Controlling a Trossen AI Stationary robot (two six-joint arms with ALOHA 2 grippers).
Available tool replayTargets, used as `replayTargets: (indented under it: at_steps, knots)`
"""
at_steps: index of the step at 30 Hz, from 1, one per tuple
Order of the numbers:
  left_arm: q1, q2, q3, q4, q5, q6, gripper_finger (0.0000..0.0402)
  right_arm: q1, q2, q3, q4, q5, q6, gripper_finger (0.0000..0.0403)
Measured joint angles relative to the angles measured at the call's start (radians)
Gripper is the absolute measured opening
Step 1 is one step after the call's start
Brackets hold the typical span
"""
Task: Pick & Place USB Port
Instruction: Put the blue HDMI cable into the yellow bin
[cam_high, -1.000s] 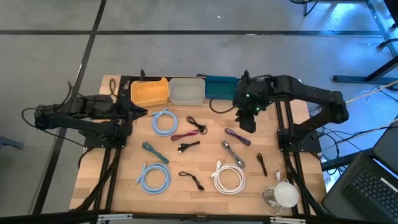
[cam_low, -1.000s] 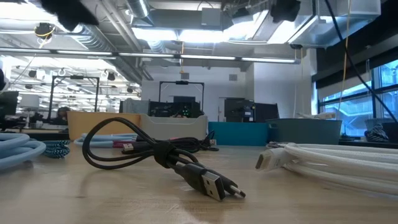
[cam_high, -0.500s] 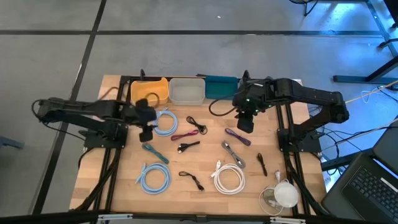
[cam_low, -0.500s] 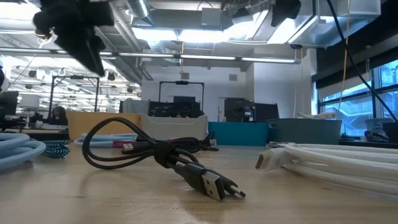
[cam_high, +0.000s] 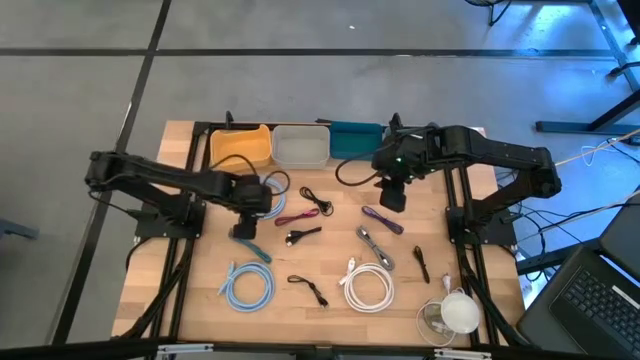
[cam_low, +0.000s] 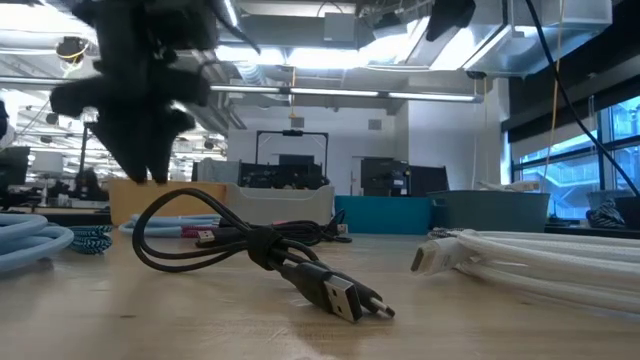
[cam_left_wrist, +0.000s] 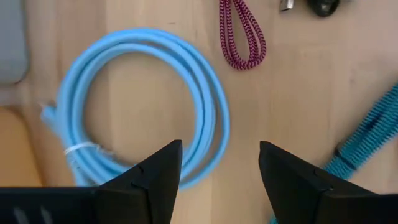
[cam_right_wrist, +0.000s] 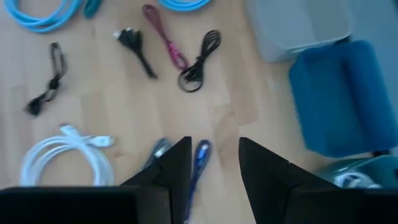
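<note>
The left hand (cam_high: 243, 228) hangs over the wooden surface (cam_high: 200, 300), above a light blue cable coil (cam_left_wrist: 143, 112) that lies near the yellow bin (cam_high: 241, 148). Its two dark fingers (cam_left_wrist: 149, 180) are spread apart, and nothing is between them. In the left wrist view the blue coil lies flat right under the gap. A small pink braided cable (cam_left_wrist: 242, 34) lies just beside the coil, and a teal braided cable (cam_left_wrist: 367, 134) lies off to one side.

The right hand (cam_high: 393, 195) hangs over the far side of the surface, near the blue bin (cam_high: 352, 138). Its fingers (cam_right_wrist: 168, 171) are spread too, and they hold nothing. Under them lies a small purple-blue cable (cam_right_wrist: 198, 163) (it is blurry here, so I cannot tell what kind of plug it has).

More cables are spread over the surface. There is a black cable (cam_high: 317, 201) in the middle, a short black USB cable (cam_high: 308, 288) near the front, a white coil (cam_high: 367, 285) next to it, and a second light blue coil (cam_high: 248, 284) at the front left. A clear bin (cam_high: 300, 146) sits between the yellow bin and the blue one. In the low view, the short black cable's USB plug (cam_low: 345, 296) rests flat on the wood, close to the camera.
</note>
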Motion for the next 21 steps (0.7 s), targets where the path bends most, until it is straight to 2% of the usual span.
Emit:
replayTargets:
  at_steps: [7,12,15,19,21]
  knots:
    - [0.019,0.207,0.0,0.132,-0.003,0.029,0.0197,0.0,0.0,0.0,0.013,0.091,-0.023,0.0136]
    - [0.058,0.325,0.011,0.136,0.013,0.014,0.0179,0.0,0.0,0.0,0.013,0.101,-0.049,0.0136]
    - [0.068,0.334,0.013,0.133,0.049,0.011,0.0138,0.0,0.0,0.0,0.013,0.101,-0.088,0.0136]
    - [0.085,0.272,0.017,0.127,0.104,-0.011,0.0037,-0.001,0.0,0.0,0.005,0.12,-0.065,0.0135]
    - [0.095,0.212,0.022,0.103,0.167,-0.039,0.0027,-0.001,0.0,0.0,-0.015,0.124,-0.015,0.0135]
